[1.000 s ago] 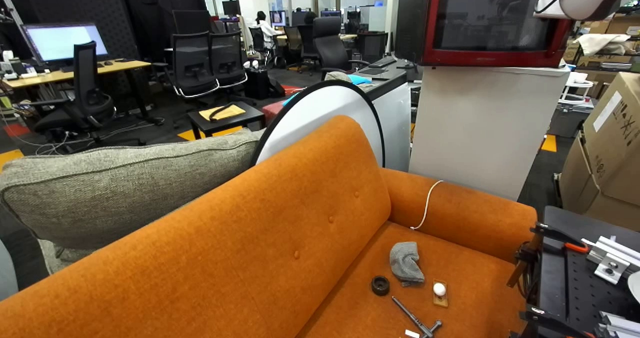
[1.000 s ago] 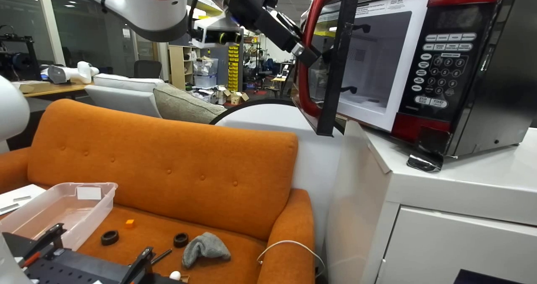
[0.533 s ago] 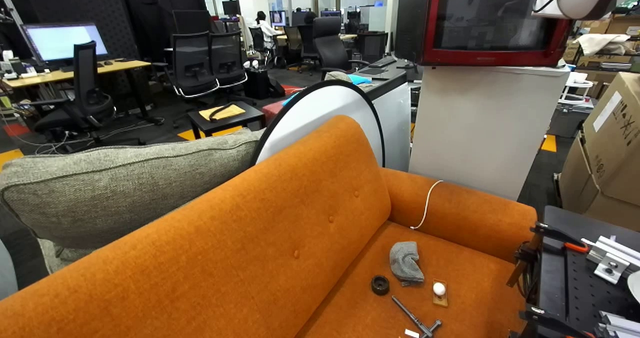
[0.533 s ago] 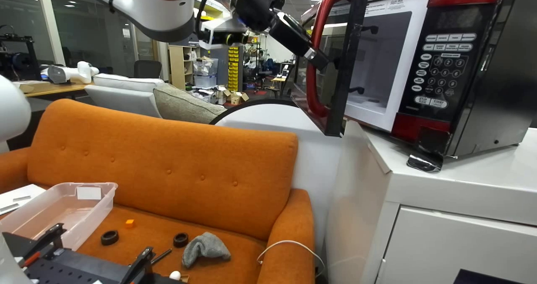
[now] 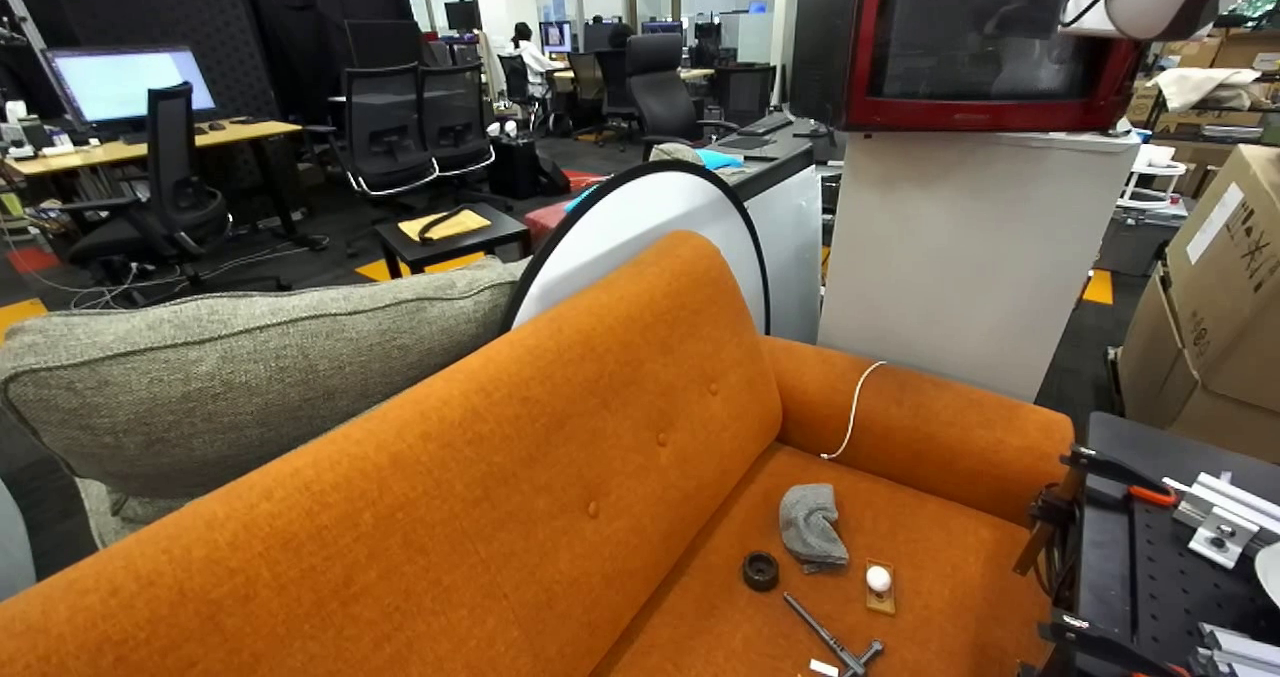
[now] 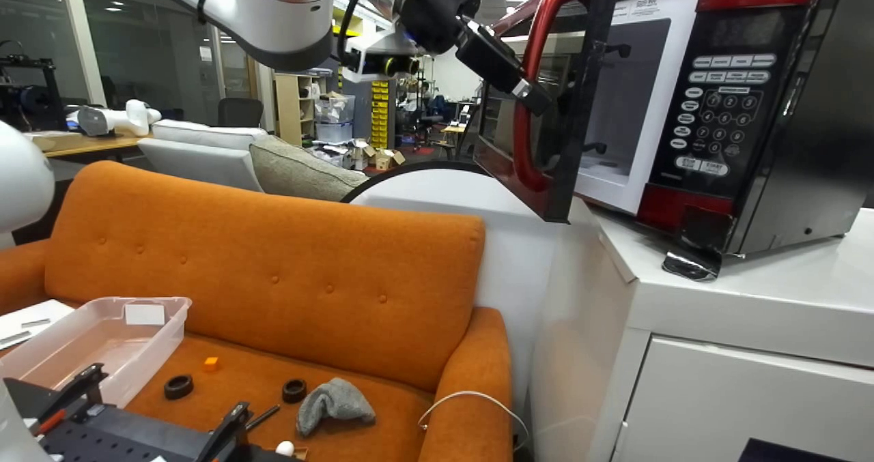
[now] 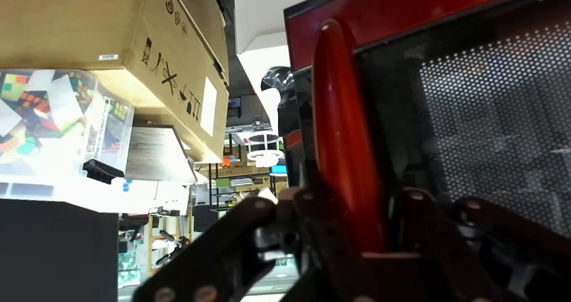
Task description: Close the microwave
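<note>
In both exterior views, locate the microwave (image 6: 717, 117) at 2 o'clock, standing on your white counter (image 6: 785, 271). Its red-framed door (image 6: 502, 166) is open. In an exterior view, find the orange sofa (image 6: 307, 243) at 8 o'clock and your claw (image 6: 534, 97) at 1 o'clock, narrowed onto the red handle (image 6: 524, 145); the wrist view shows you one finger (image 7: 415, 217) on each side.
</note>
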Controlling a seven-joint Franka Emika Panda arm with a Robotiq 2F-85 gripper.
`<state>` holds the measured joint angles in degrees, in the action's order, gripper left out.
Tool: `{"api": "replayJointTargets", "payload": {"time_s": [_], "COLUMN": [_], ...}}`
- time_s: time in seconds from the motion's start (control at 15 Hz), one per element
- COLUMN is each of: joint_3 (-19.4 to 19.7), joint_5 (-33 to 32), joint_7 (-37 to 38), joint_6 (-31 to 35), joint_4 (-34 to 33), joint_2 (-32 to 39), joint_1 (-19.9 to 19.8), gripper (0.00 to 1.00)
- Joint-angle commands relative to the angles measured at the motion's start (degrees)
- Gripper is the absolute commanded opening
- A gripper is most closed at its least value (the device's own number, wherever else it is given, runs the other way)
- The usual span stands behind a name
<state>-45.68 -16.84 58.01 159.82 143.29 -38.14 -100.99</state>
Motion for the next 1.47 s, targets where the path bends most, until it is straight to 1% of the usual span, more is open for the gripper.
{"api": "replayJointTargets", "payload": {"time_s": [0.0,0.47,0.73,0.93,1.0,1.07,1.4], "joint_3": [-3.75,-12.55,-17.21,-19.95,-20.96,-22.01,-26.97], "joint_5": [-1.00,-0.76,-0.06,-0.01,-0.02,-0.01,1.09], "joint_7": [4.52,6.56,7.38,7.36,7.28,7.14,6.78], "joint_6": [1.76,-0.61,-4.81,-7.70,-8.67,-9.40,-11.08], "joint_4": [-3.55,-9.00,-13.75,-17.61,-18.59,-19.40,-22.99], "joint_2": [1.77,1.86,2.44,3.01,3.27,3.38,3.24], "joint_1": [-5.81,-15.85,-21.37,-24.86,-25.93,-27.00,-32.36], "gripper": [0.08,0.08,0.08,0.09,0.06,0.07,0.07]}}
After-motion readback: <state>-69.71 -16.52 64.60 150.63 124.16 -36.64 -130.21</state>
